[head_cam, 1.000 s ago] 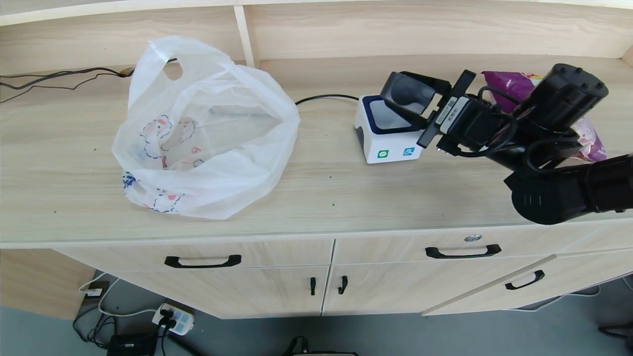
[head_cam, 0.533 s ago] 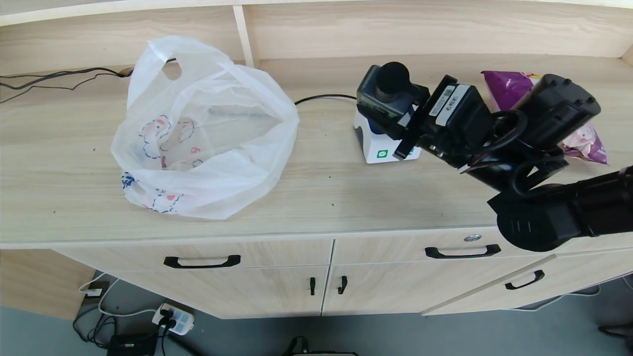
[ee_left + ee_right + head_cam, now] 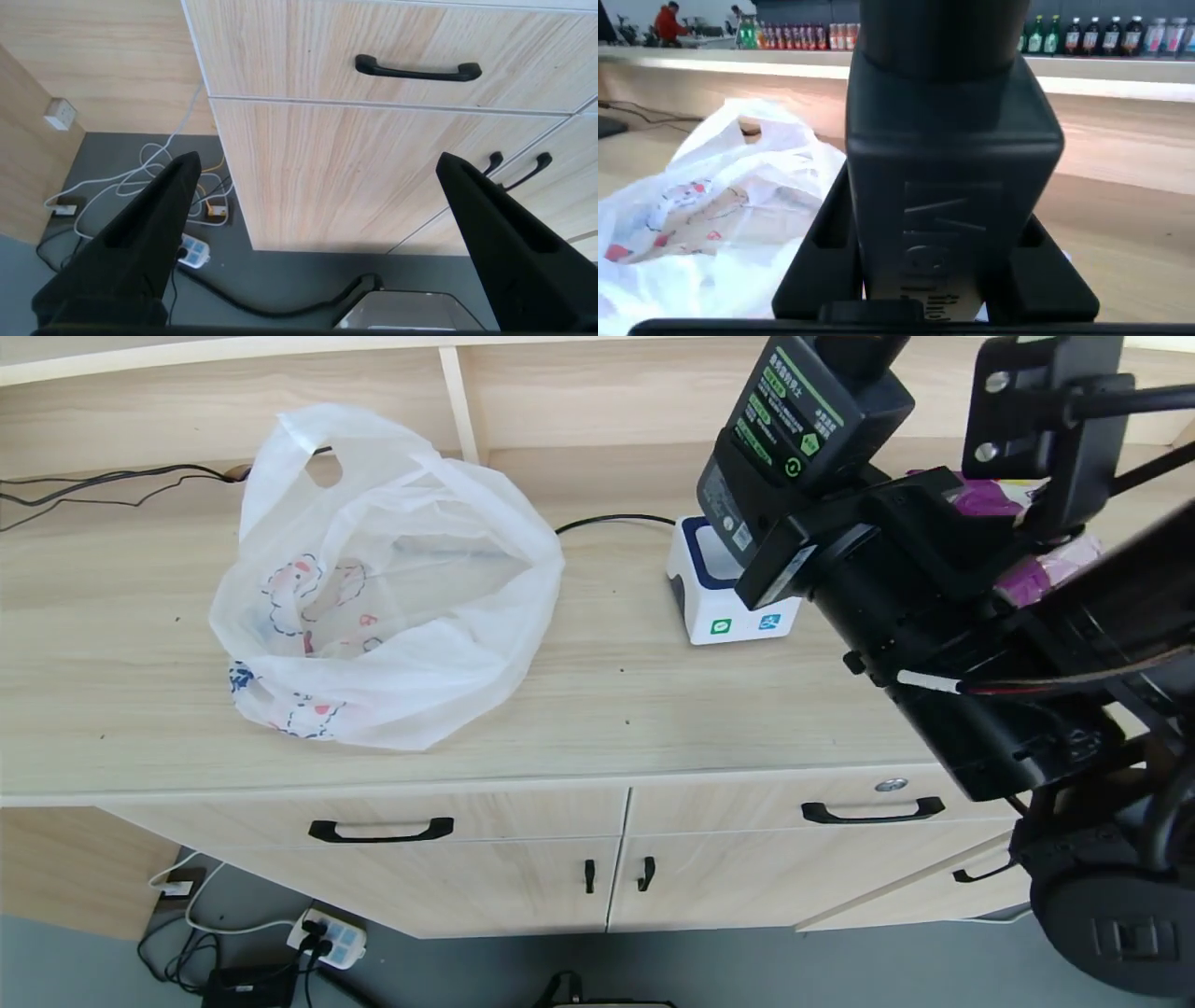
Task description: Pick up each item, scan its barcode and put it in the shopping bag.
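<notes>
Head view shows a green label (image 3: 782, 403) on the black bottle (image 3: 864, 406), right wrist view the right tool (image 3: 936, 273) pinching it

The robot's matte-black right arm (image 3: 980, 709) was built of boxy housings, with a round joint cap (image 3: 1120, 915) at five o'clock. A white-tipped dark red cable (image 3: 1046, 686) ran along it. Two silver screws (image 3: 997, 381) on a black bracket (image 3: 1064, 429) showed near one o'clock. The left gripper (image 3: 318, 161) bore two black, tapering wedge-shaped fingers (image 3: 131, 252).

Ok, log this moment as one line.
right gripper: shut on black bottle, in air by scanner | bag: open on counter | left gripper: open
</notes>
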{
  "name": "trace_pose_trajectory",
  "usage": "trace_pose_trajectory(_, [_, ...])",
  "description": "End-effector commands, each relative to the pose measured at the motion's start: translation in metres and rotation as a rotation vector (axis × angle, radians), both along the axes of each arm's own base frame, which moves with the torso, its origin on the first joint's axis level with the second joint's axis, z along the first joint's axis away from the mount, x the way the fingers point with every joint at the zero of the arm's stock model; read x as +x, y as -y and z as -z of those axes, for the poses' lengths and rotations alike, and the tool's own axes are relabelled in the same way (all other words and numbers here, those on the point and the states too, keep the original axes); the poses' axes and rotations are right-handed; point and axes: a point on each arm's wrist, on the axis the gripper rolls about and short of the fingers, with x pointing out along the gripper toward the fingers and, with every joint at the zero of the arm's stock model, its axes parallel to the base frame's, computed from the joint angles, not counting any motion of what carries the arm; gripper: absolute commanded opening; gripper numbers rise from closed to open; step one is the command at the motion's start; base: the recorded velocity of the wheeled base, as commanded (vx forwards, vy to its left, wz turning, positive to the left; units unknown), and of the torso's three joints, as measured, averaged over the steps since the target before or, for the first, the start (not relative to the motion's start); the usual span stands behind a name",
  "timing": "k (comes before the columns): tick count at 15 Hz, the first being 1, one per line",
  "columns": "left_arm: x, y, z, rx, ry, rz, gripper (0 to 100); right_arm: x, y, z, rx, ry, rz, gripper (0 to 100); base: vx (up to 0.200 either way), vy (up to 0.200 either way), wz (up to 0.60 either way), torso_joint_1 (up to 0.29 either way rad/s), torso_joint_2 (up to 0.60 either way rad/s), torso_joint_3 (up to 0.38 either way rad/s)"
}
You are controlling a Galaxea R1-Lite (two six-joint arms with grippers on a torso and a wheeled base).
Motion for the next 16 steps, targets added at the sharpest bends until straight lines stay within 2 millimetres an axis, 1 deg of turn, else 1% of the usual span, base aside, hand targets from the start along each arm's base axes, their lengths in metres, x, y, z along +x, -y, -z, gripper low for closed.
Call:
trace_pose_trajectory(1, [0.000,0.000,0.000,0.000,-0.001,0.000,100,-0.020,-0.008,0.000,0.030,-0.013,-0.064,0,0.000,0.200,0.00,-0.002,0.00,-0.002])
trace_pose_trajectory(2, [0.000,0.000,0.000,0.000,-0.001,0.000,100,-0.023,-0.007,0.003,0.034,-0.026,-0.075,0,0.000,0.200,0.00,-0.002,0.00,0.007])
trace_pose_trajectory(3, [0.000,0.000,0.000,0.000,-0.001,0.000,100,-0.024,-0.005,0.003,0.045,-0.031,-0.076,0,0.000,0.200,0.00,-0.002,0.00,0.002])
trace_pose_trajectory(5, [0.000,0.000,0.000,-0.003,-0.001,0.000,100,-0.018,0.000,0.002,0.086,-0.057,-0.042,0,0.000,0.200,0.00,0.005,0.01,0.002])
trace_pose_trajectory(6, [0.000,0.000,0.000,-0.002,-0.001,0.000,100,-0.016,0.001,0.004,0.083,-0.070,-0.037,0,0.000,0.200,0.00,0.007,0.01,-0.002])
trace_pose_trajectory(7, [0.000,0.000,0.000,0.005,0.001,-0.001,100,-0.014,0.002,0.006,0.075,-0.082,-0.034,0,0.000,0.000,0.00,0.000,0.00,0.000])
trace_pose_trajectory(8, [0.000,0.000,0.000,0.006,-0.001,-0.001,100,-0.011,0.004,0.007,0.069,-0.096,-0.015,0,0.000,0.000,0.60,-0.002,0.00,0.002])
trace_pose_trajectory(12, [0.000,0.000,0.000,0.000,-0.001,0.000,100,-0.007,0.002,0.010,0.023,-0.132,-0.002,0,0.000,0.000,0.60,-0.001,0.01,0.005])
trace_pose_trajectory(14, [0.000,0.000,0.000,0.003,-0.001,0.000,100,-0.004,0.000,0.008,-0.018,-0.124,0.020,0,0.000,0.000,0.60,0.002,0.00,0.005])
trace_pose_trajectory(16, [0.000,0.000,0.000,0.003,-0.001,0.000,100,0.004,-0.006,0.010,-0.065,-0.145,0.012,0,0.000,0.000,0.60,0.005,0.00,0.002])
